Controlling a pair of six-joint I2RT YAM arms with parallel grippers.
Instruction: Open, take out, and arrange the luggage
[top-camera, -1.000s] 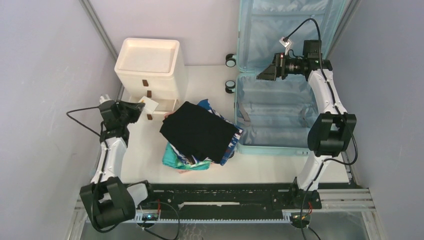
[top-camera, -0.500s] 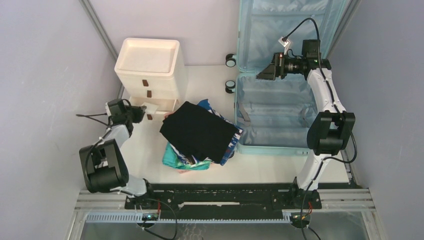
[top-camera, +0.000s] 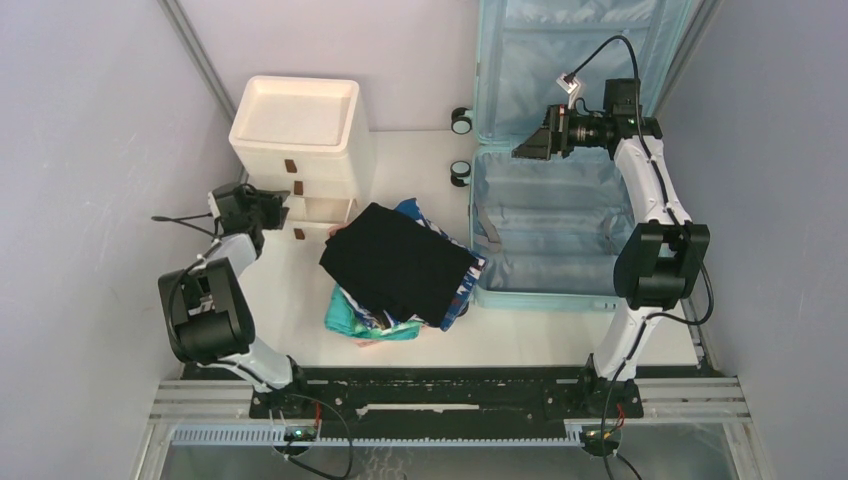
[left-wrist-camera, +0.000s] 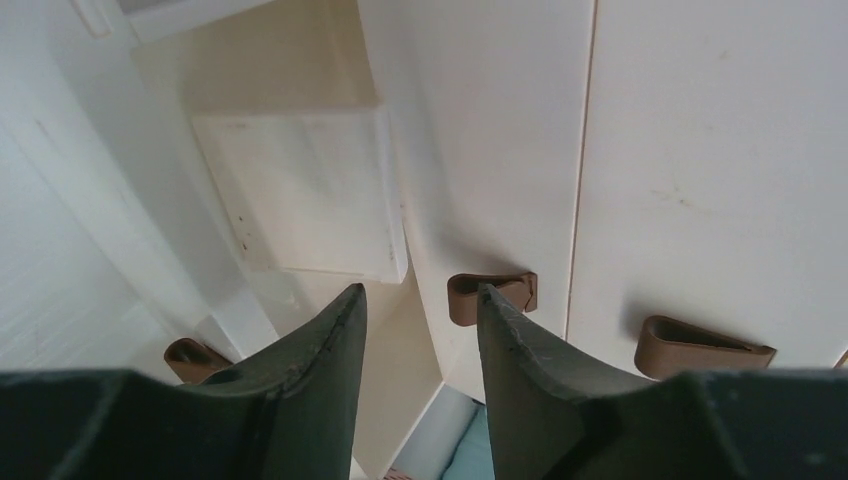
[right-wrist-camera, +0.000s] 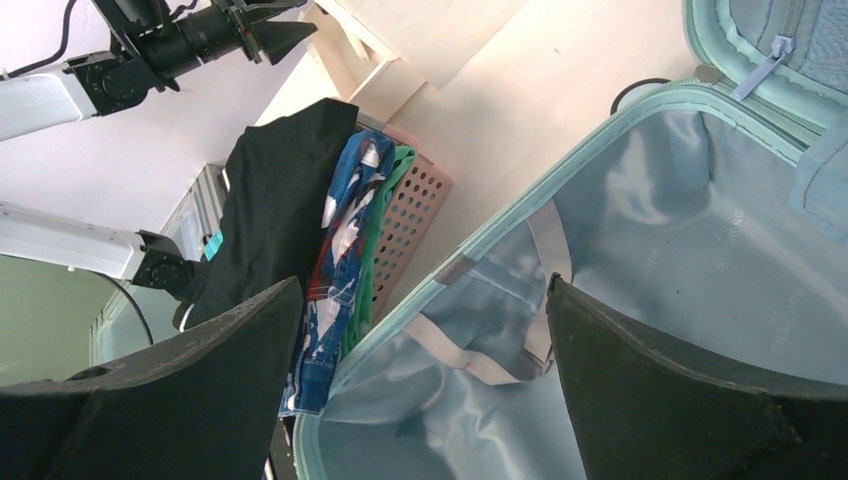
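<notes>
Nearest, a pile of clothes (top-camera: 400, 262) sits mid-desk (top-camera: 300, 300) on a pink basket (right-wrist-camera: 410, 215). At its 10 o'clock the left gripper (left-wrist-camera: 420, 295) is released and empty, with a brown handle (left-wrist-camera: 505, 292) of the white drawer box (top-camera: 300, 125) just ahead. At the pile's 3 o'clock lies the luggage (top-camera: 545, 225), open, its long axis running 9 to 3 and its lid upright at the back. The right gripper (right-wrist-camera: 422, 285), spread wide and empty, hovers over the hinge side, pointing toward 9; the right arm is clearly nearer.
</notes>
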